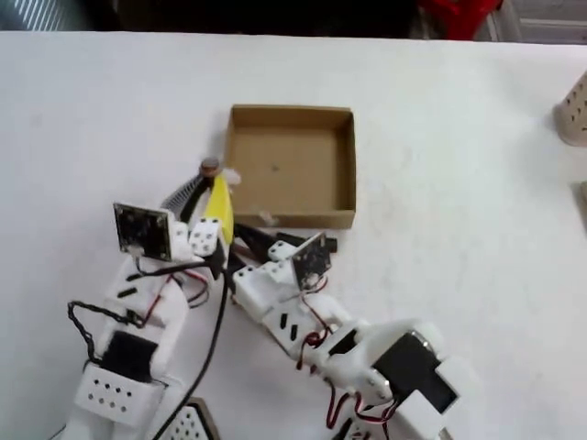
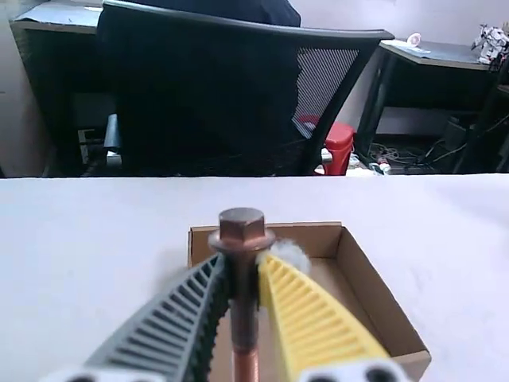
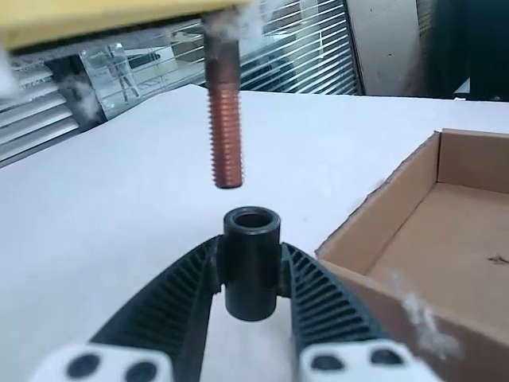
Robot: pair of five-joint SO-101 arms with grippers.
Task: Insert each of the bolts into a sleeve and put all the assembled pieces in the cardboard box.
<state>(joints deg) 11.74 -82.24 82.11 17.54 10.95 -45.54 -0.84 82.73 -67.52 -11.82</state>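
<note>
Step in hand: insertion, as I judge it, with bolt and sleeve lined up but not yet mated.
Left claw (image 2: 241, 267): grey and yellow fingers clamped on the bolt (image 2: 241, 231) just under its hex head, shank hanging straight down.
Right claw (image 3: 250, 245): black fingers clamped on the sleeve (image 3: 251, 278), upright with its bore facing up.
Gap: the threaded tip hangs just above the bore, apart from it, and looks a touch off-centre (hard to say from one angle).
Cardboard box (image 1: 292, 112): mid-desk, somewhat nearer the far edge, just beyond both claws. Nothing is boxed so far, as I judge it.
Desk (image 1: 459, 137): white and plain.
Next move calls for: centring the tip over the bore, then a straight descent with both axes kept parallel (a tilt would likely jam the threads on the rim).
Writing: none legible on bolt, sleeve or box.
</note>
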